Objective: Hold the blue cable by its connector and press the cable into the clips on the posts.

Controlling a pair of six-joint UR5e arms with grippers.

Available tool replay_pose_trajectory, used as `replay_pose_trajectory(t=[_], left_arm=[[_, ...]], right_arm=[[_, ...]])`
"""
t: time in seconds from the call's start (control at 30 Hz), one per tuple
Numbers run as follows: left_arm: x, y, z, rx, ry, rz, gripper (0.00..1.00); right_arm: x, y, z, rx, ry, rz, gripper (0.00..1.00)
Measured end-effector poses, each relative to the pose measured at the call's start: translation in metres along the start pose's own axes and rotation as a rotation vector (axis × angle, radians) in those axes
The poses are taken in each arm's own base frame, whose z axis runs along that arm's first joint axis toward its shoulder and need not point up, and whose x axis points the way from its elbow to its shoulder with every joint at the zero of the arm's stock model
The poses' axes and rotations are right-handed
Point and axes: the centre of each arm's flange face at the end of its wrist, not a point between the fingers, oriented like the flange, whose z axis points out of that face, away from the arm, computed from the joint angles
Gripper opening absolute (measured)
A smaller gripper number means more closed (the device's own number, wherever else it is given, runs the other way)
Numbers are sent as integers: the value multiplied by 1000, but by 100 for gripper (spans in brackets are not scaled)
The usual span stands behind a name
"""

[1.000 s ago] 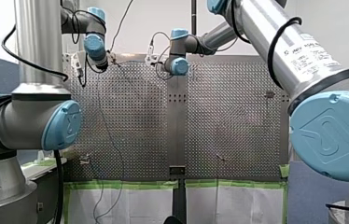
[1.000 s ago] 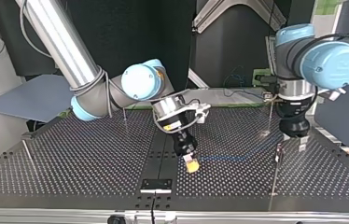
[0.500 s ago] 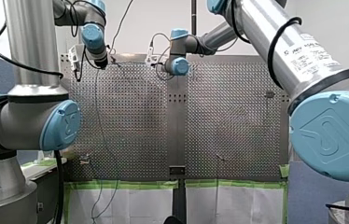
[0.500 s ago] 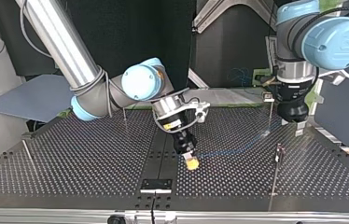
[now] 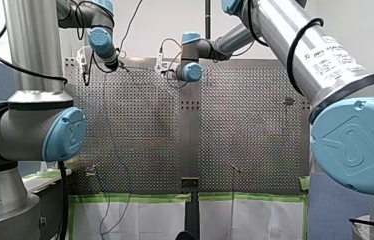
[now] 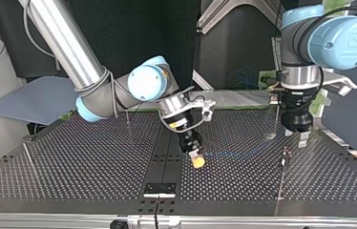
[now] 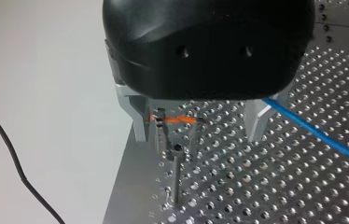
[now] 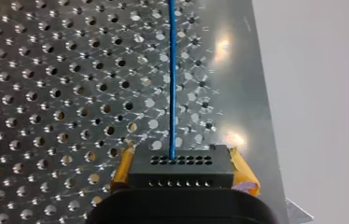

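In the right wrist view my right gripper is shut on the black connector, which sits between its yellow pads. From there the blue cable runs straight ahead over the perforated plate. At the top view's middle the same gripper hangs low over the table, and the cable trails toward a thin post. My left gripper is open, its metal fingers straddling a post with an orange-marked clip. The cable passes just outside its other finger. In the top view my left gripper hovers above that post.
More thin posts stand on the plate at the top view's right rear, the middle rear and the far left. A black bracket sits at the near edge. A black wire hangs beside the table edge.
My left arm rose, turned its wrist, then settled slightly lower over the post. My right gripper crept away from the top view's near edge, carrying the connector and cable with it.
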Motion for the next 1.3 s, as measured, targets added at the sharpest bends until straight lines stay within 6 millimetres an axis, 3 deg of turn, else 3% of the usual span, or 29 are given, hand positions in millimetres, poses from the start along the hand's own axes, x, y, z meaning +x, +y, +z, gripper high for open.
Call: replay_pose_trajectory(t=[1.3], left_arm=[[-3, 4, 4, -51, -21, 63, 100]], right_arm=[[-2, 4, 0, -7, -3, -2, 0]])
